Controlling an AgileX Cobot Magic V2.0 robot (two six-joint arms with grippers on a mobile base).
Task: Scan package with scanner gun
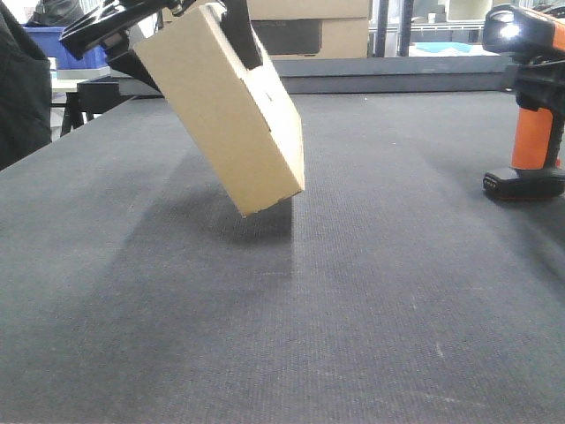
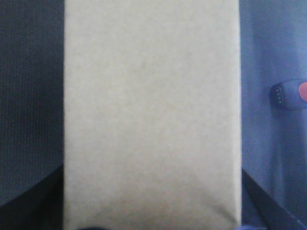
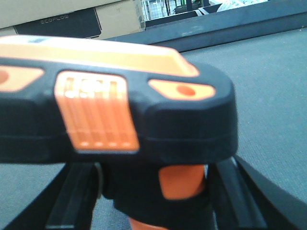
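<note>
The package (image 1: 225, 110), a plain tan cardboard box, hangs tilted above the dark table mat (image 1: 282, 318), its lower corner just off the surface. My left gripper (image 1: 212, 35) is shut on its upper end, one black finger (image 1: 243, 35) lying on the narrower right side. In the left wrist view the package (image 2: 152, 110) fills the middle, between the left gripper's (image 2: 152, 196) dark fingers (image 2: 29, 201). No label shows. The scanner gun (image 1: 530, 106) stands at the far right on its black base. My right gripper (image 3: 156, 191) is shut on its orange handle, under the black head (image 3: 115, 105).
Larger cardboard boxes with a dark panel (image 1: 309, 31) stand behind the table's raised back edge (image 1: 397, 78). A blue bin (image 1: 66, 49) sits at the back left. A dark shape (image 1: 22, 88) fills the left border. The scanner's base (image 2: 290, 94) lies right of the package.
</note>
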